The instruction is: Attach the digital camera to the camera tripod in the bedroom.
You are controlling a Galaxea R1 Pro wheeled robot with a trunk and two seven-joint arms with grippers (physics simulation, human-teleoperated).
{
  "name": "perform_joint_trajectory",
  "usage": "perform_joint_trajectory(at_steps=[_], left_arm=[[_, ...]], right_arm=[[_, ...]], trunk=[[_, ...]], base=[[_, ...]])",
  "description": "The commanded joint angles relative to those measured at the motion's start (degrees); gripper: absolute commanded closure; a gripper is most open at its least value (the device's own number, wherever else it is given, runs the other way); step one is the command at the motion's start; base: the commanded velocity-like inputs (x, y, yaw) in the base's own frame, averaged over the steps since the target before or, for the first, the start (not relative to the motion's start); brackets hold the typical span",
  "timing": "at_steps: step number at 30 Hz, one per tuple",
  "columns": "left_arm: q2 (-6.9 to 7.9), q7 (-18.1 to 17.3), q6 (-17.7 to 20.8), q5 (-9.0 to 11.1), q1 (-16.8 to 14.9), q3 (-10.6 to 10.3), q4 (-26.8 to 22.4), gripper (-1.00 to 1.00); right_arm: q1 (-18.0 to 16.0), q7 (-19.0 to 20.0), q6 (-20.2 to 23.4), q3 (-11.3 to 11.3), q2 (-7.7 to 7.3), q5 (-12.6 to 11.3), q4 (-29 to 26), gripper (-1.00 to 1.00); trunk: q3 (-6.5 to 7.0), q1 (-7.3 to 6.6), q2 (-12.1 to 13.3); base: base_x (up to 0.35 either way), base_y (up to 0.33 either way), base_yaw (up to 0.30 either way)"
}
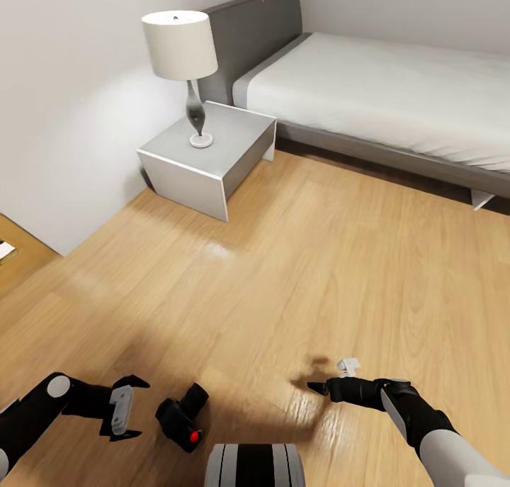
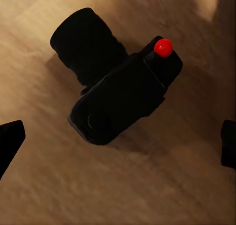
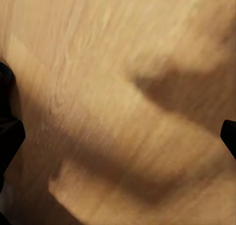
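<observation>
Digital camera [image 1: 183, 416] lies on the light wood floor [image 1: 283, 260] at the near edge of the head view, just in front of the robot's trunk, with its lens barrel pointing away and its small red button [image 1: 194, 438] on the near end. In the left wrist view the digital camera [image 2: 118, 87] sits between the two dark fingertips [image 2: 10, 141], not touched by them. The left gripper [image 1: 132, 409] is just beside the camera on its left side, with its jaws wide apart and nothing between them. The right gripper [image 1: 322, 384] hangs low over bare floor, well apart from the camera — its jaws are also apart, and its wrist view looks at wood boards with a shadow across them. Farther away, at the wall, a grey nightstand [image 1: 212, 157] carries a lamp [image 1: 185, 69] with a white shade. Beside it stands the bed [image 1: 382, 97] with a grey headboard — the far corner of the bedroom.
</observation>
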Motion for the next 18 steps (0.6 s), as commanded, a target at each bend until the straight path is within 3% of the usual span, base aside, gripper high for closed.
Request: perform_joint_trajectory(at_steps=[1, 5, 13, 18], left_arm=[[0.03, -0.2, -0.7, -0.3, 0.0, -0.1, -0.1, -1.00], [-0.09, -0.7, -1.7, -2.1, 0.0, -0.2, 0.0, -1.00], [-0.47, -1.0, -2.0, -9.5, -0.1, -0.1, -0.1, -1.00], [-0.87, -1.0, -2.0, -10.4, -0.1, 0.0, -0.4, -1.00]], right_arm=[[0.0, 0.4, 0.5, -0.4, 0.06, 0.3, -0.1, -1.00], [0.0, 0.4, 0.5, -0.4, 0.09, 0.3, 0.0, -1.00], [0.0, 0.4, 0.2, -0.5, 0.08, 0.2, 0.0, -1.00], [0.0, 0.4, 0.1, -0.5, 0.10, 0.2, 0.0, -1.00]], trunk=[[-0.04, -0.01, 0.0], [-0.04, -0.01, 0.0], [-0.04, -0.01, 0.0], [-0.04, -0.01, 0.0]], base=[[0.000, 0.000, 0.000], [0.000, 0.000, 0.000], [0.000, 0.000, 0.000], [0.000, 0.000, 0.000]])
